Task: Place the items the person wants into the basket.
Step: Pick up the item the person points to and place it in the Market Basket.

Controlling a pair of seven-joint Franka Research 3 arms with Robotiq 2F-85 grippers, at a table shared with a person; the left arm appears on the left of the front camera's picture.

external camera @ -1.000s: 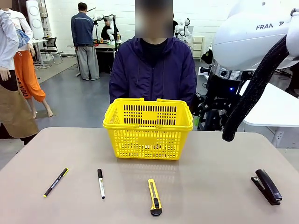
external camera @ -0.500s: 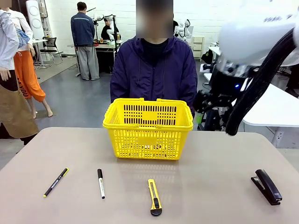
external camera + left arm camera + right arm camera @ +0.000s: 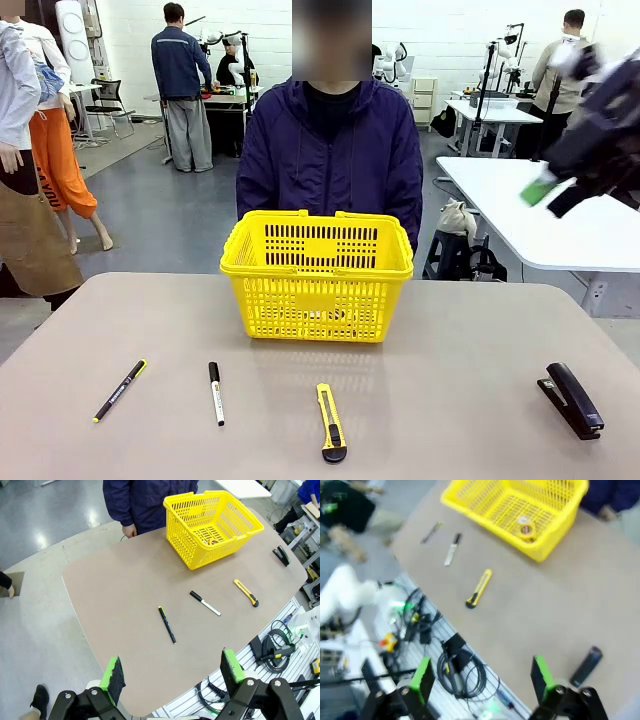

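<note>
The left fingers point(image 3: 114, 672) stand wide open and hold nothing, at the bottom of the left wrist view, above the desk point(image 3: 125, 610) edge; the right fingers point(image 3: 540, 675), at the bottom of the right wrist view, are also wide open and empty. The tape measure point(image 3: 525, 529) lies inside the yellow basket point(image 3: 316, 270), in the middle of the front view before the person point(image 3: 330, 150). The pen point(image 3: 120, 390) lies at lower left and the stapler point(image 3: 571, 400) at lower right, with the marker point(image 3: 216, 393) and the utility knife point(image 3: 331, 422) between them.

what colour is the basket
The basket is bright yellow all over, clearest in the front view.
</note>
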